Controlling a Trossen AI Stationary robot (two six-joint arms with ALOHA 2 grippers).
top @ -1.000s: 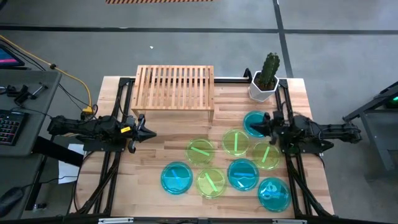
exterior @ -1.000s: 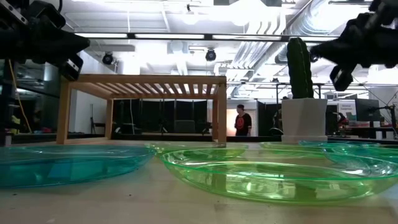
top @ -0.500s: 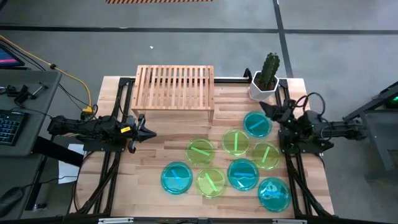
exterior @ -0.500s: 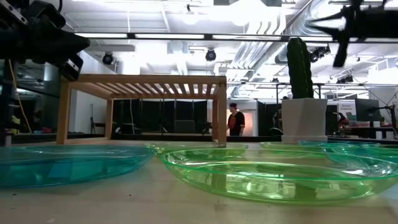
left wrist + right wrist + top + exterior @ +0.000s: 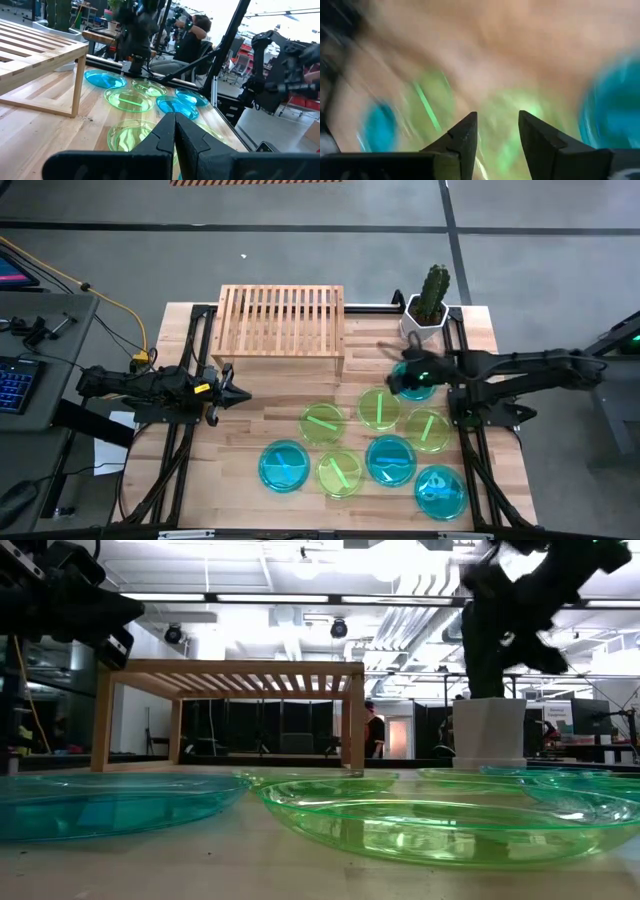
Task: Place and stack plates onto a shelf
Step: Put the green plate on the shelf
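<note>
Plates (image 5: 381, 409), blue and green, lie flat and rim-up, clustered on the table's right half, none on the shelf (image 5: 283, 318), whose slats run front to back. Right gripper (image 5: 398, 380), fingers apart, hangs over the rearmost blue plate (image 5: 420, 383); left gripper (image 5: 237, 393), fingers together, waits left.

Dark arms; left arm (image 5: 150, 387) bears yellow label.
</note>
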